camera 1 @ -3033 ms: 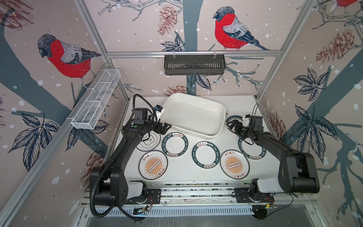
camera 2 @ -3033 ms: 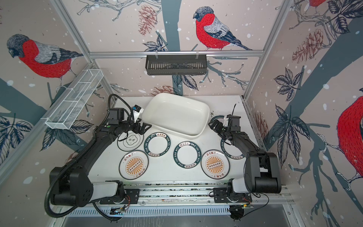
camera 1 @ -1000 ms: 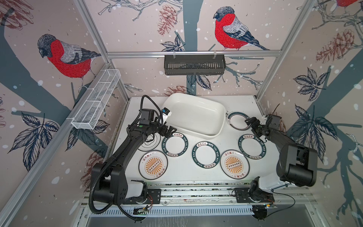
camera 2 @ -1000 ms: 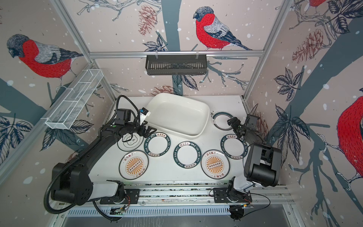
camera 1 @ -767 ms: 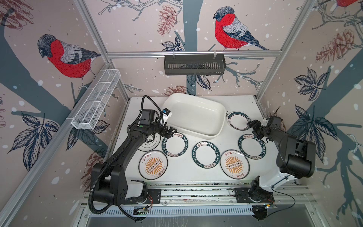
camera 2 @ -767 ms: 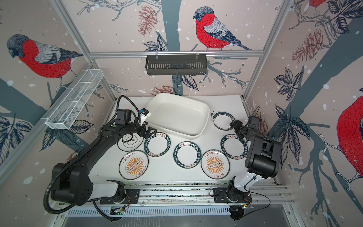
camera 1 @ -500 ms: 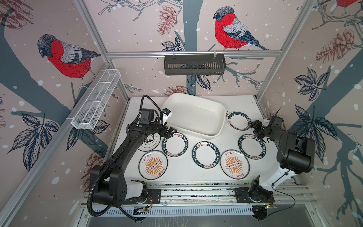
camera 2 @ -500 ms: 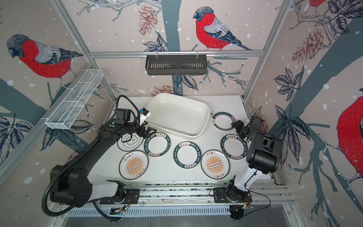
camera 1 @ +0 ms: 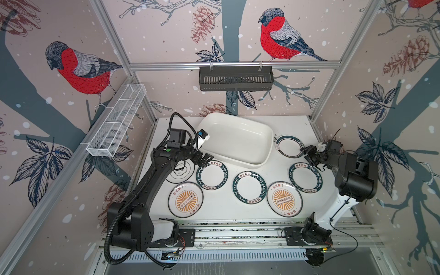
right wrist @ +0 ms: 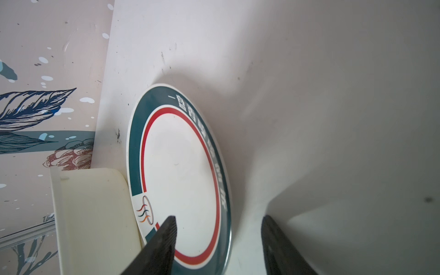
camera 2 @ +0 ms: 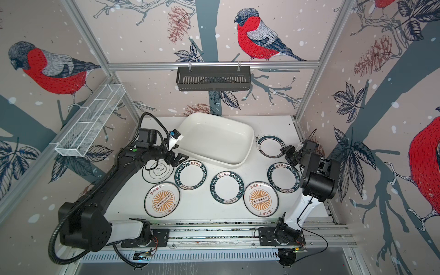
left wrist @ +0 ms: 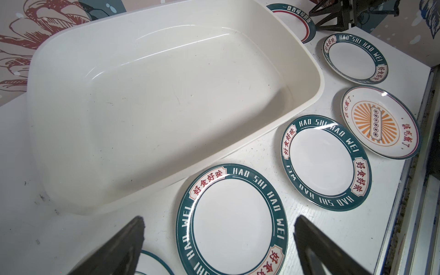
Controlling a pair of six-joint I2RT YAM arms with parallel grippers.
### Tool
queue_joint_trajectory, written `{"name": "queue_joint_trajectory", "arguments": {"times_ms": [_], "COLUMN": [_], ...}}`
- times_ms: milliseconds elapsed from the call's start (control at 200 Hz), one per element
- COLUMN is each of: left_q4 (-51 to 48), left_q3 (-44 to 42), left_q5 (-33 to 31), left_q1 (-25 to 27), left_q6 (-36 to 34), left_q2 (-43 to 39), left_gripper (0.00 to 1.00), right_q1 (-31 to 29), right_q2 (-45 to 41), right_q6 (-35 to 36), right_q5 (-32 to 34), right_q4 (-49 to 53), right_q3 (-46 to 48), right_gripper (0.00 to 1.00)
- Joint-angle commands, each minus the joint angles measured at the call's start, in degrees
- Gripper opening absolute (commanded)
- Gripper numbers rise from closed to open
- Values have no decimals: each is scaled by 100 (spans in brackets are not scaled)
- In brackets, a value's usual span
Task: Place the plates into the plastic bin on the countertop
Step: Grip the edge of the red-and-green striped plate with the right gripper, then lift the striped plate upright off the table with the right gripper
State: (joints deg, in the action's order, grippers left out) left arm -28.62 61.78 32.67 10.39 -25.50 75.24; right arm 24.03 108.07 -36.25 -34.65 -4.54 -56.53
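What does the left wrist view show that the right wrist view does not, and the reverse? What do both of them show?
Only the left wrist view: the inside of the plastic bin, with nothing in it, three green lettered plates, a sunburst plate and the open left gripper.
Only the right wrist view: the whole red-ringed plate with its steam emblem, and the right gripper seen with its jaws apart, one on either side of that plate's rim.
Both: the red-ringed plate, the right gripper, part of the plastic bin and the white countertop.
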Motion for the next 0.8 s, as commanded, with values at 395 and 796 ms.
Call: {"name": "queue_joint_trajectory", "arguments": {"times_ms": [395,796], "left_q4": [59,146], "left_q3": [-72,-126], "left_q5": [222,283], "left_q1": [7,7], "left_q6": [71,246], "left_q2": [-53,-62], "left_gripper": [97,97], "right_q1": [5,5], "right_q2": [492,583], "right_q6": [-284,-498], "right_q5": [-323,-433], "right_q4": [-467,-827], "right_q3": [-95,-68], "right_gripper": [39,20]}}
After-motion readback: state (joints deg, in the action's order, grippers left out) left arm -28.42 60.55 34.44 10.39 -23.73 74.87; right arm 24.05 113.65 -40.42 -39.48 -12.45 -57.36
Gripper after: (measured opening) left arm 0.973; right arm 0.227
